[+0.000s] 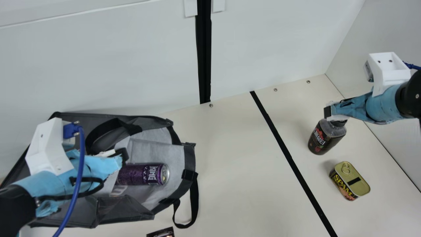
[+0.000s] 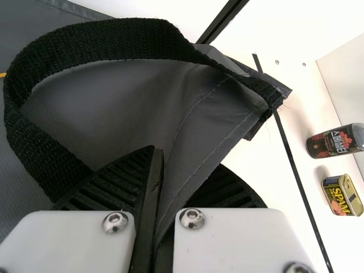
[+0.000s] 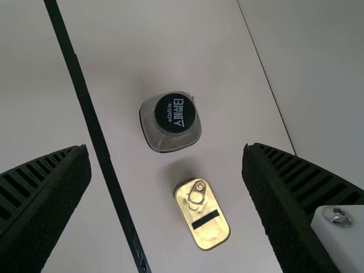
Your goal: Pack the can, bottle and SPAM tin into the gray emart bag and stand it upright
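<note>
In the main view my left gripper (image 1: 121, 157) is at the opening of the gray bag (image 1: 75, 212), which lies on its side. The left wrist view has that gripper (image 2: 154, 210) closed on the fabric of the bag (image 2: 125, 102), beside a black strap. The purple can (image 1: 141, 174) lies inside the bag's mouth. My right gripper (image 1: 330, 112) is over the upright bottle (image 1: 325, 136). From the right wrist, the gripper (image 3: 166, 151) stands open above the capped bottle (image 3: 170, 122), not touching it. Near the bottle sits the SPAM tin (image 1: 350, 181), its lid (image 3: 202, 214) facing up.
A black tape line (image 1: 289, 158) crosses the table between the bag and the bottle. White walls (image 1: 131, 59) rise behind and at the right. A dark printed item (image 1: 161, 232) is at the near edge, and a bag strap (image 1: 194, 204) hangs onto the table.
</note>
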Controlling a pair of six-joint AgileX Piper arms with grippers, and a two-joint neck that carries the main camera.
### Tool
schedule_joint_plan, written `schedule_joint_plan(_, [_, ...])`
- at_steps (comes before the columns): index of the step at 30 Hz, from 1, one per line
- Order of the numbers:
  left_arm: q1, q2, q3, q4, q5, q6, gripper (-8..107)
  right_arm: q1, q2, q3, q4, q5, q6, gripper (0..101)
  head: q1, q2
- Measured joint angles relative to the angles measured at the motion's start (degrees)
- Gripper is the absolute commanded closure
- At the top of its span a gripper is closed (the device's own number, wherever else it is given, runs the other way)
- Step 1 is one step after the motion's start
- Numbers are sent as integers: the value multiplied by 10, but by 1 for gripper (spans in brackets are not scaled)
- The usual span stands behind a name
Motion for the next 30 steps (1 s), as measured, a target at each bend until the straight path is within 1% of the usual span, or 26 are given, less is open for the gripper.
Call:
schedule_joint_plan(13, [0, 0, 0, 0, 0, 0, 107, -13, 58, -17, 18, -1, -22, 6, 0, -1])
schedule_joint_plan(30, [0, 0, 0, 0, 0, 0, 107, -21, 131, -48, 31, 2, -31, 6, 0, 0])
